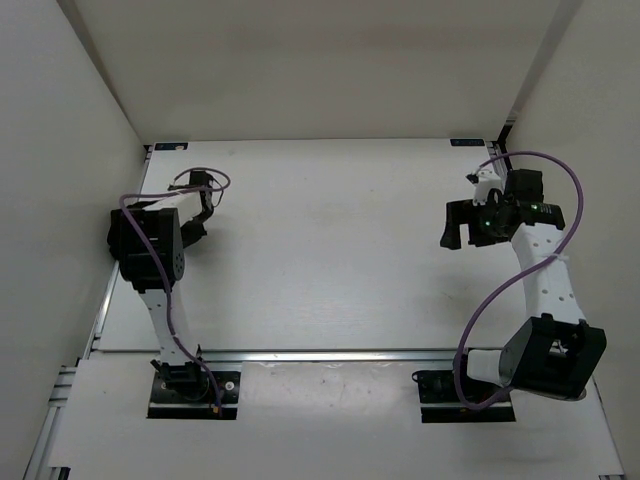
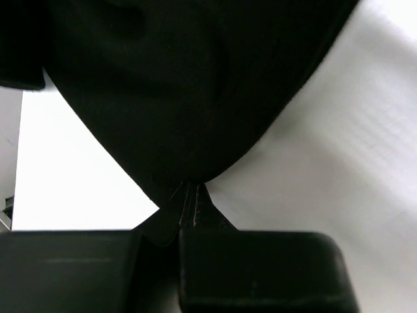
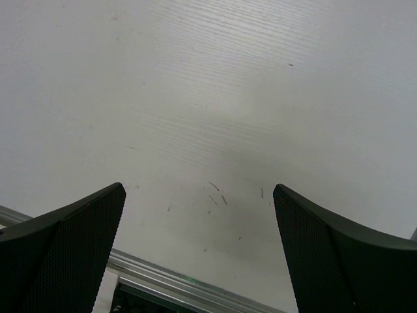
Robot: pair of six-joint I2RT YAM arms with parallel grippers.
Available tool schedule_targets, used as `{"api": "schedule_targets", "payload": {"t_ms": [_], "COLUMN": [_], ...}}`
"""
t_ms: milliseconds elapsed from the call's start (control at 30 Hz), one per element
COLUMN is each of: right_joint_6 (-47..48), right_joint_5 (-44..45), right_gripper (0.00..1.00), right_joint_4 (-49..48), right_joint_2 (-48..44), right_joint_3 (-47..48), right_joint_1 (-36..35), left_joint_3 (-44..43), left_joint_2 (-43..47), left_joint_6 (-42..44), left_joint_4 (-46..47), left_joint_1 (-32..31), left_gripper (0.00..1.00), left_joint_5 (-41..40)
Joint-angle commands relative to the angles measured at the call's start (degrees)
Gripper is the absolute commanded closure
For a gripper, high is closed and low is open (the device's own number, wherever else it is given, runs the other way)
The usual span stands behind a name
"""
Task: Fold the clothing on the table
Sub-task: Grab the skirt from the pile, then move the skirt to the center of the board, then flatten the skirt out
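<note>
Between left gripper [image 2: 189, 199] tips: clothing [image 2: 189, 85] pinched tight
right gripper [image 3: 199, 189]: spread wide, nothing held, table [image 3: 195, 98] underneath
step: looks like the first grab
next: probably lift, then fold over

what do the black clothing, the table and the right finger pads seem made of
Clothing: likely soft matte black fabric; its edge curves loosely and shows no sheen.
Table: white matte board, maybe laminate; faint grain lines and small scuffs.
Finger pads: black with a fine dotted grip texture, probably rubber or plastic.
</note>
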State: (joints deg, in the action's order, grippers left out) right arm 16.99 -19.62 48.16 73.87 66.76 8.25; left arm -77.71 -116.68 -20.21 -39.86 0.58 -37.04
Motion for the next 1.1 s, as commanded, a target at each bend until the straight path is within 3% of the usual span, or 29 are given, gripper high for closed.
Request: {"api": "schedule_targets", "payload": {"t_ms": [0, 133, 233, 367, 433, 533, 633, 700, 767, 800, 867, 933, 1067], "right_joint_6": [1.46, 1.81, 1.20, 1.37, 2.07, 4.18, 4.28, 4.63, 3.93, 3.58, 2.44, 1.11, -2.57], "right_joint_5": [-0.33, -0.07, -0.16, -3.06, -2.97, -2.62, 0.19, -0.25, -1.21, -2.87, -4.99, -10.58, -16.50], "right_gripper": [0.00, 0.01, 0.01, 0.01, 0.01, 0.01, 0.01, 0.01, 0.00, 0.01, 0.01, 0.00, 0.00], "right_joint_4": [-0.70, -1.93, -3.95, -3.78, -3.86, -5.18, -7.28, -7.64, -7.82, -7.56, -7.38, -6.94, -8.69], "right_joint_2": [-1.09, -3.11, -4.43, -5.14, -4.88, -5.49, -5.58, -4.61, -3.65, -2.94, -1.37, 0.92, 5.92], "right_joint_3": [0.57, -3.21, -5.15, -5.68, -6.73, -8.75, -10.42, -10.86, -11.13, -11.04, -10.51, -8.50, -6.74], "right_joint_1": [-1.04, -3.41, -5.17, -5.26, -6.49, -7.90, -9.74, -9.31, -9.04, -9.04, -9.74, -9.75, -8.87], "left_joint_3": [2.91, 4.84, 6.79, -0.57, -5.23, -9.21, -8.42, -7.37, -4.92, -3.43, 2.97, 4.85, 7.13], "left_joint_2": [4.34, 8.31, 10.24, 6.66, 3.58, 3.12, 9.60, 17.34, 25.78, 32.07, 41.94, 44.42, 45.32], "left_joint_6": [0.34, 2.89, 2.71, 1.40, 1.22, 0.79, -3.69, -5.37, -4.68, -3.54, -4.22, -4.32, 0.43], "left_joint_4": [-1.28, -2.50, -5.05, -15.76, -22.34, -25.09, -24.22, -20.72, -16.32, -12.48, -7.00, -9.87, -14.98], "left_joint_1": [0.22, -9.08, -23.55, -40.79, -46.25, -51.80, -52.70, -52.61, -50.87, -49.72, -39.40, -31.80, -27.48], "left_gripper": [1.00, 1.00, 1.00, 1.00, 1.00, 1.00, 0.98, 0.76, 0.02, 0.01, 0.02, 0.02, 0.01], "left_joint_5": [5.74, 9.87, 10.05, 12.25, 17.75, 29.18, 30.46, 27.57, 25.00, 26.30, 30.87, 31.77, 23.70]}}
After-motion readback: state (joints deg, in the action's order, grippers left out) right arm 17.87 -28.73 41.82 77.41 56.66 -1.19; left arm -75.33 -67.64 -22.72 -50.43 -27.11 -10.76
